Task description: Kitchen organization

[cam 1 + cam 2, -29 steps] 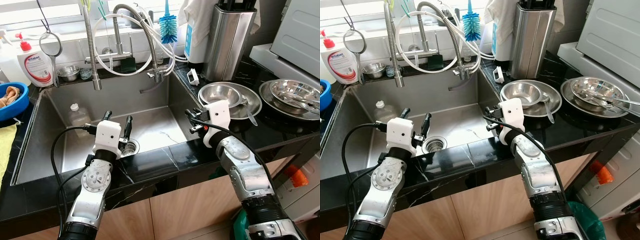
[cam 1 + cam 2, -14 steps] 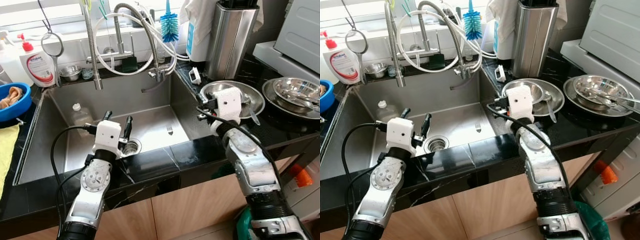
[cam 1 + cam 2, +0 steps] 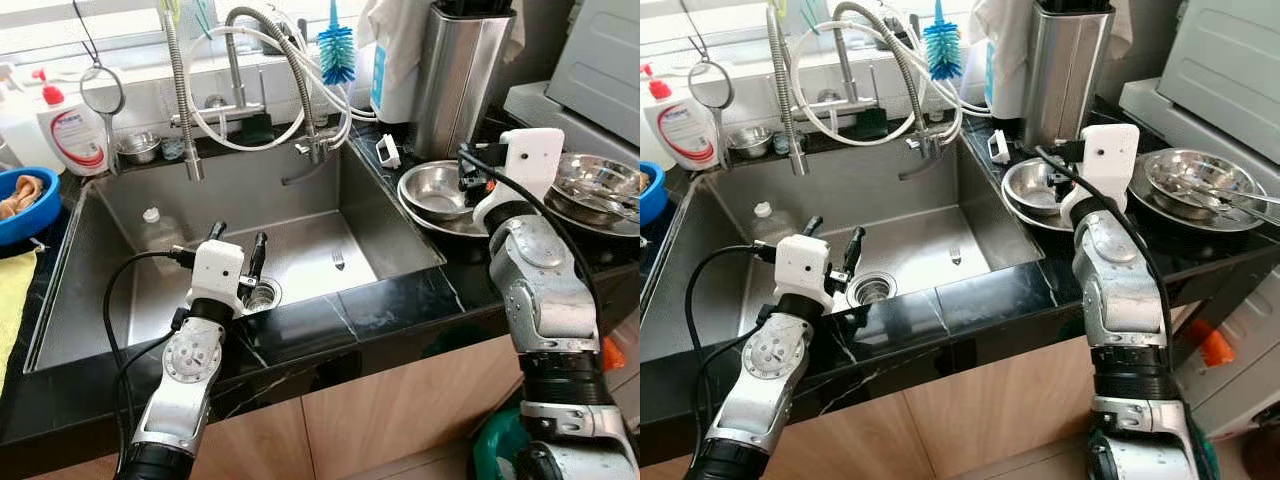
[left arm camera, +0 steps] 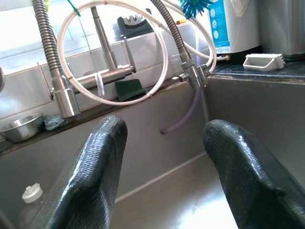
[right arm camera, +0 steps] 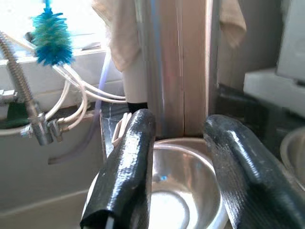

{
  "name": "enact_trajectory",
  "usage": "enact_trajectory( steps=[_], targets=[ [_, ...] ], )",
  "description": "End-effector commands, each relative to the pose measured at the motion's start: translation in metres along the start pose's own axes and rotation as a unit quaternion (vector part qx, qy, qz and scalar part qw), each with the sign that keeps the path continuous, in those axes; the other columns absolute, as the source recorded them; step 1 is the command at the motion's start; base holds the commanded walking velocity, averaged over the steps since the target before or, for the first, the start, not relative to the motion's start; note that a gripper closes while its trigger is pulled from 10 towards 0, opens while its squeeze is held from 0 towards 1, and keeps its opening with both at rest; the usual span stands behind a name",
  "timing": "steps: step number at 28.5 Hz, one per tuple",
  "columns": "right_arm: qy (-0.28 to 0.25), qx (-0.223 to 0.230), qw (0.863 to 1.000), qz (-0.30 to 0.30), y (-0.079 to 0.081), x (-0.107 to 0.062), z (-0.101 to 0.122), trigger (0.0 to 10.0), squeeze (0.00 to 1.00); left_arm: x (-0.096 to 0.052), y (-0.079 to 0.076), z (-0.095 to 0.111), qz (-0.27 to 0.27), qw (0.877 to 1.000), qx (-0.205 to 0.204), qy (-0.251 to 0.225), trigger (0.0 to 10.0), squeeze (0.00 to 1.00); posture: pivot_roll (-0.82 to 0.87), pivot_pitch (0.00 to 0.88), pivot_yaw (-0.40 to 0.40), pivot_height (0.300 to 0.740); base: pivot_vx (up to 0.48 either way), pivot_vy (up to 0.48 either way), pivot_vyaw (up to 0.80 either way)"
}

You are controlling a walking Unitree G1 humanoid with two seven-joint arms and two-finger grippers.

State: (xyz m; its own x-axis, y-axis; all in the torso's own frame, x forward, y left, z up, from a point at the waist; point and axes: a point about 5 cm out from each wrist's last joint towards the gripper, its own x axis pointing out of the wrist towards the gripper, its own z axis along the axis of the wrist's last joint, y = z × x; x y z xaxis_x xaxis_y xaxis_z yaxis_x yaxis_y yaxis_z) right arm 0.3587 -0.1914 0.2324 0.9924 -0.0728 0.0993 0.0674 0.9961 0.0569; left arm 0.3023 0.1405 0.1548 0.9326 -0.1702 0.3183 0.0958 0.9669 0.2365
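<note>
I see a steel bowl [image 3: 436, 189] nested on a steel plate [image 3: 1025, 211] on the black counter, nothing in it. My right gripper [image 5: 178, 167] hangs just above that bowl, fingers spread wide, released, gripping nothing. Beyond it to the right, a second steel dish [image 3: 600, 186] holds utensils. My left gripper [image 4: 164, 171] hangs above the sink [image 3: 120, 265], also released and empty, near the drain [image 3: 261, 294]; a fork [image 3: 338, 259] lies further right on the sink floor

right hand [image 5: 178, 176] | risen from sink edge | now over steel bowl [image 5: 183, 191]
</note>
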Motion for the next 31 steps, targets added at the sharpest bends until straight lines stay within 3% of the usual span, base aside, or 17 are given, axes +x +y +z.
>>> enact_trajectory(
  steps=[1,2,3,4,6,7,8,13,17,26,31],
  targets=[
    [0.007,0.034,0.999,-0.022,-0.007,0.004,0.005,10.0,0.00,0.001,0.000,-0.001,-0.010,1.000,0.017,0.004,10.0,0.00,-0.09,0.000,0.079,0.740,0.000,0.000,0.00],
    [0.011,0.045,0.998,-0.034,-0.013,0.007,0.005,10.0,0.69,0.001,0.000,-0.001,-0.008,1.000,0.015,0.004,10.0,0.00,-0.09,0.000,0.079,0.740,0.000,0.000,0.00],
    [0.012,0.049,0.998,-0.038,-0.015,0.008,0.005,10.0,0.69,0.001,0.000,-0.001,-0.008,1.000,0.015,0.004,10.0,0.00,-0.09,0.000,0.079,0.740,0.000,0.000,0.00],
    [0.016,0.056,0.997,-0.044,-0.018,0.009,0.004,10.0,1.00,0.001,0.000,-0.001,-0.008,1.000,0.014,0.004,10.0,0.00,-0.09,0.000,0.079,0.740,0.000,0.000,0.00],
    [0.023,0.081,0.995,-0.046,-0.019,0.011,0.002,10.0,1.00,0.001,0.000,-0.002,-0.008,1.000,0.014,0.004,10.0,0.00,-0.10,0.000,0.079,0.740,0.000,0.000,0.00],
    [0.034,0.093,0.994,-0.053,-0.022,0.012,0.000,10.0,0.94,0.001,-0.001,-0.002,-0.008,1.000,0.014,0.004,10.0,0.00,-0.10,0.000,0.078,0.740,0.000,0.000,0.00],
    [0.040,0.091,0.993,-0.062,-0.024,0.013,-0.002,10.0,0.00,0.002,-0.001,-0.002,-0.008,1.000,0.013,0.003,10.0,0.00,-0.10,0.000,0.078,0.740,0.000,0.000,0.00],
    [0.060,0.098,0.990,-0.087,-0.033,0.015,-0.006,10.0,0.00,0.002,-0.002,-0.001,-0.010,1.000,0.012,0.001,10.0,0.00,-0.10,0.000,0.077,0.740,0.000,0.000,0.00],
    [0.086,0.129,0.982,-0.103,-0.036,0.017,-0.013,10.0,0.00,0.002,-0.002,-0.001,-0.011,1.000,0.013,0.001,10.0,0.00,-0.10,0.000,0.076,0.740,0.000,0.000,0.00],
    [0.107,0.197,0.970,-0.098,-0.033,0.022,-0.019,10.0,0.00,0.002,-0.003,-0.001,-0.011,1.000,0.013,-0.001,10.0,0.00,-0.09,0.000,0.074,0.740,0.000,0.000,0.00],
    [0.116,0.192,0.971,-0.082,-0.029,0.027,-0.016,10.0,0.00,0.003,-0.002,-0.001,-0.011,1.000,0.015,-0.002,10.0,0.00,-0.09,0.000,0.073,0.740,0.000,0.000,0.00]
  ],
)
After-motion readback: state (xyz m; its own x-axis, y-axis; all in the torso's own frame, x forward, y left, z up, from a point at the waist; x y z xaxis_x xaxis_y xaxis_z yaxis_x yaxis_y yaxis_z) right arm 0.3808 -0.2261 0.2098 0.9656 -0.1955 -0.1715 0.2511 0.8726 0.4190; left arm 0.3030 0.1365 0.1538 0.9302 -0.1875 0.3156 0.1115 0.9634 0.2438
